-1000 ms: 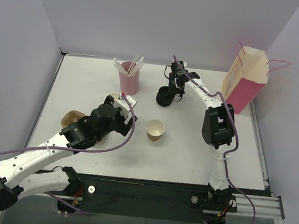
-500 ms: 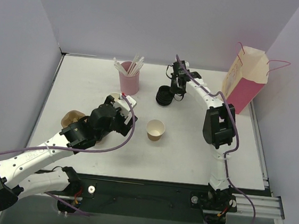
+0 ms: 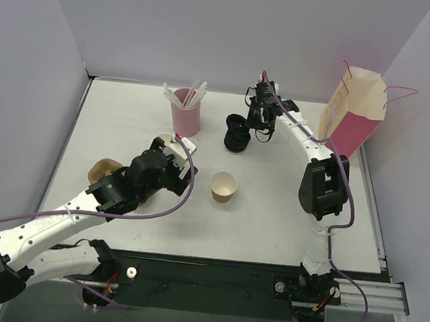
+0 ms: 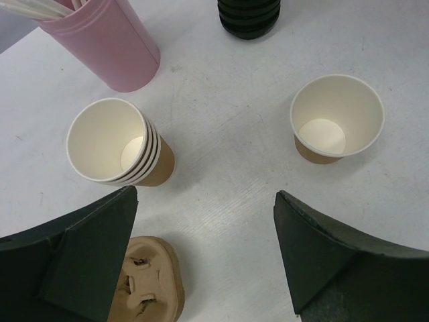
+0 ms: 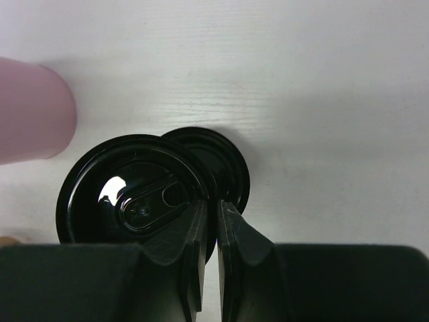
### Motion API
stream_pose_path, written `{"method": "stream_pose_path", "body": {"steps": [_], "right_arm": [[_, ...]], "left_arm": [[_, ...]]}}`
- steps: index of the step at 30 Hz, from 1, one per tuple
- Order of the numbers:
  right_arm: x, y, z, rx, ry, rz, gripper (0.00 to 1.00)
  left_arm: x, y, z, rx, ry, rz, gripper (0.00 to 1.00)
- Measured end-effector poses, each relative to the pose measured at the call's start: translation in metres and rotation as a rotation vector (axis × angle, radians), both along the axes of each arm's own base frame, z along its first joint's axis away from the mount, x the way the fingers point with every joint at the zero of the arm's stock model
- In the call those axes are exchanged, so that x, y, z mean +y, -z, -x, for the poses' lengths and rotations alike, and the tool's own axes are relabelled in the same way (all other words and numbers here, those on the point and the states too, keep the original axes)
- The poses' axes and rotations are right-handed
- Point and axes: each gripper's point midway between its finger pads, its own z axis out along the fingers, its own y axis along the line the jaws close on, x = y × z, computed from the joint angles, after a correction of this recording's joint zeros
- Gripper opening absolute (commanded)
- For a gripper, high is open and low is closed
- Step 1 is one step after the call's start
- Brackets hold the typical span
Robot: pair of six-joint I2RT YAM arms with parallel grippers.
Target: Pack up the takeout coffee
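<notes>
The open kraft-paper cup (image 3: 224, 186) stands lidless mid-table; it also shows in the left wrist view (image 4: 337, 117). My right gripper (image 3: 259, 124) is shut on the rim of one black lid (image 5: 134, 194) and holds it just above the stack of black lids (image 5: 224, 157), which stands at the back centre (image 3: 236, 139). In the right wrist view the right gripper (image 5: 216, 208) has its jaws pinched on the lid's edge. My left gripper (image 3: 176, 161) is open and empty above the table, and also shows in the left wrist view (image 4: 204, 201).
A stack of nested kraft cups (image 4: 114, 144) and a pulp cup carrier (image 4: 151, 282) lie under the left gripper. A pink cup of straws (image 3: 186, 112) stands at the back. The pink-and-cream paper bag (image 3: 354, 114) stands open at the back right.
My right gripper has moved up, raising one black lid off the stack. The left arm has not moved.
</notes>
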Motion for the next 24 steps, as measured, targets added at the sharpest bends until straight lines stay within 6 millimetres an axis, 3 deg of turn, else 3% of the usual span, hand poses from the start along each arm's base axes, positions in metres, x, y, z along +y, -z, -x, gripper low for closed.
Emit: {"method": "stream_pose_path", "body": {"steps": [6,11,17,24], "right_arm": [[0.016,-0.031,0.041,0.034,-0.062,-0.242,0.09],[0.037,-0.069,0.093,0.043,-0.141,-0.546,0.09],[0.063,-0.095,0.147,0.085,-0.231,-0.866,0.09],[0.073,-0.126,0.186,0.108,-0.294,-1.094,0.10]], "left_arm": [[-0.004,-0.007,0.003,0.025,-0.009,0.049,0.88],[-0.016,-0.039,0.010,0.039,0.017,0.227,0.86],[-0.021,-0.075,0.023,0.024,0.061,0.426,0.79],[-0.033,-0.095,0.030,-0.033,0.157,0.527,0.75]]}}
